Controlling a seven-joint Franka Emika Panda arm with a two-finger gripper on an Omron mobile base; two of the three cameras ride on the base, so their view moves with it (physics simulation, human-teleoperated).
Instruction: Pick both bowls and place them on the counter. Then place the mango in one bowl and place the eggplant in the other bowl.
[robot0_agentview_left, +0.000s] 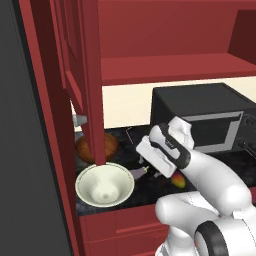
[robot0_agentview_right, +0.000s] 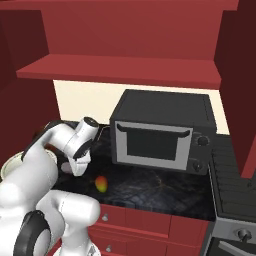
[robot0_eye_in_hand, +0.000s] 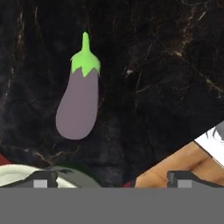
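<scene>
Lavender-grey eggplant (robot0_eye_in_hand: 78, 105) lies flat on the black marble counter (robot0_eye_in_hand: 166, 65), green stem pointing away from the gripper (robot0_eye_in_hand: 113, 178), whose fingers stand wide apart above it, holding nothing. Just beside it sit the cream bowl (robot0_agentview_left: 104, 184) and the brown wooden bowl (robot0_agentview_left: 111, 144); the mango (robot0_agentview_right: 101, 183) rests nearby, before the microwave (robot0_agentview_right: 160, 131).

My white arm with dark joints bends forward at the elbow, the wrist turned steeply down. My two-finger claw (robot0_eye_in_hand: 113, 178) hangs with jaws spread wide and nothing between them, its dark fingertips (robot0_eye_in_hand: 41, 179) far apart.
</scene>
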